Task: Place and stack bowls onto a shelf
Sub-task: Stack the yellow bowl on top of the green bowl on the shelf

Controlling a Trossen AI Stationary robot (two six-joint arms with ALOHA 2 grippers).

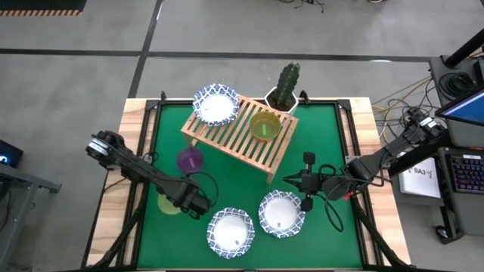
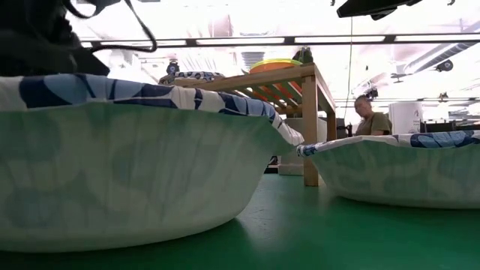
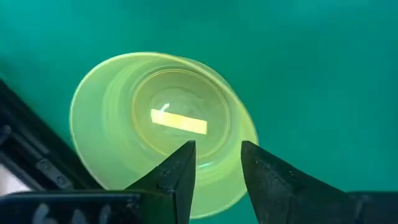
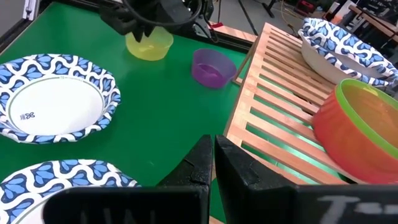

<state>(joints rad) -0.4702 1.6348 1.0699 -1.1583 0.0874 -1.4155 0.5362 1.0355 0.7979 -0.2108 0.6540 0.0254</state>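
We see left gripper (image 3: 217, 168) partly open, fingers straddling yellow-green bowl (image 3: 163, 128) rim, at table (image 1: 333, 143) eight o'clock. Right gripper (image 4: 214, 155) closed, empty, near shelf (image 1: 240, 136) at four o'clock.

Bystanders on and beyond the worktop

A cactus (image 1: 287, 81) in a white pot (image 1: 274, 100) is set at the green mat's (image 1: 325, 140) far edge; a person (image 2: 370, 117) is seen beyond.
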